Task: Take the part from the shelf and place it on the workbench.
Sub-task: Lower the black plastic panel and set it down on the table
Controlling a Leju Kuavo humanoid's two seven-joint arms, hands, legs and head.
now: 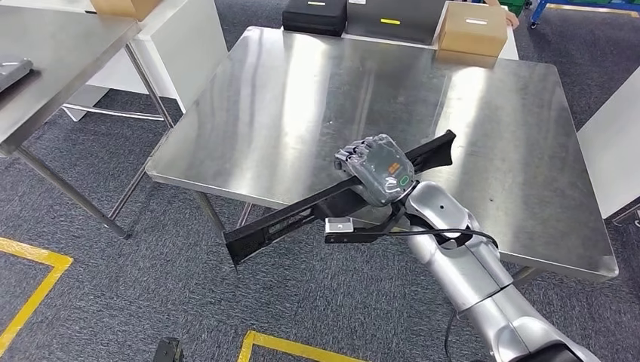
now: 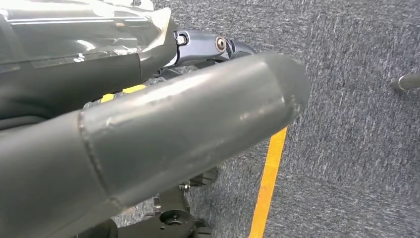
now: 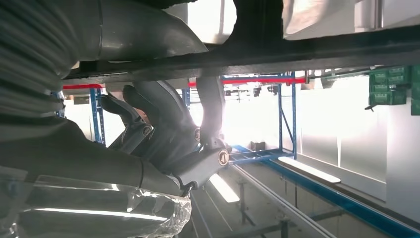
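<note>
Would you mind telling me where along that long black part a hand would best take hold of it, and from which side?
Near its middle, from above, judging by the head view. The long black part is a slim bar held up slantwise over the workbench edge, one end hanging off over the floor. The right hand already grips it from above, about midway, so neither end should tip it much.
</note>
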